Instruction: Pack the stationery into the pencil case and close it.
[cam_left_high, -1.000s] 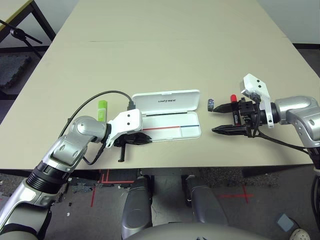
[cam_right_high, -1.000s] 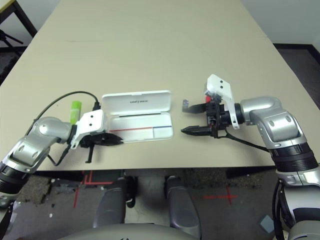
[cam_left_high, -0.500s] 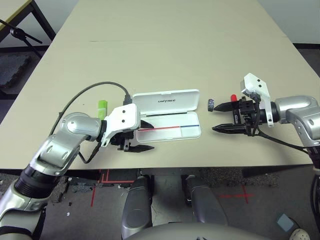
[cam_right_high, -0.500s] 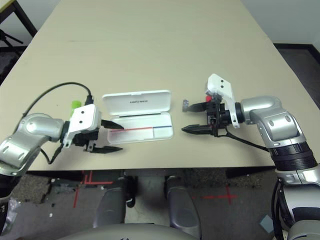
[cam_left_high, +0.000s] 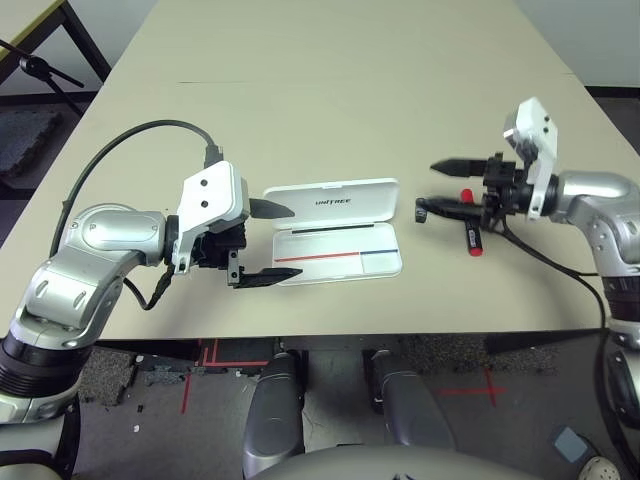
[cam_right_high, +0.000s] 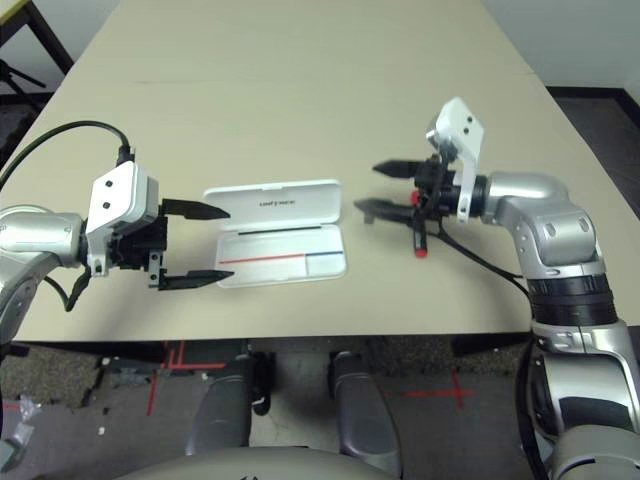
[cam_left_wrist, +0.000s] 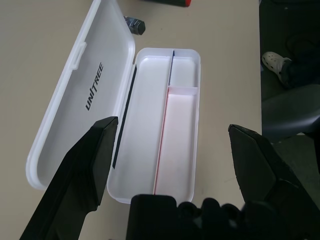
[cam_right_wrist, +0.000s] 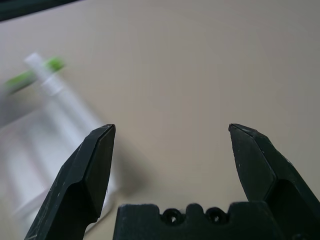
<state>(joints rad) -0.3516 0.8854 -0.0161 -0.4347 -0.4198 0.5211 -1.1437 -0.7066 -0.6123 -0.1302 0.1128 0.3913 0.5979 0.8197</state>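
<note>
The white pencil case (cam_left_high: 335, 250) lies open at the table's front middle, its "UNITREE" lid (cam_left_wrist: 85, 95) folded back and its tray (cam_left_wrist: 180, 145) empty. My left gripper (cam_left_high: 290, 240) hovers just left of the case, open, with nothing between its fingers. The red-and-black marker (cam_left_high: 470, 237) lies on the table right of the case. My right gripper (cam_left_high: 430, 188) hangs open above the table between the case and the marker. A small dark eraser (cam_left_wrist: 135, 24) sits by the lid's right end. The lime-green highlighter (cam_right_wrist: 35, 74) shows blurred beyond the case.
The tan table (cam_left_high: 330, 90) stretches bare behind the case. A black cable (cam_left_high: 130, 140) loops from my left wrist. The table's front edge (cam_left_high: 330, 330) runs close below the case.
My left gripper has opened and lifted from the case's front left corner to its left side. My right gripper has risen and drawn back, uncovering the marker.
</note>
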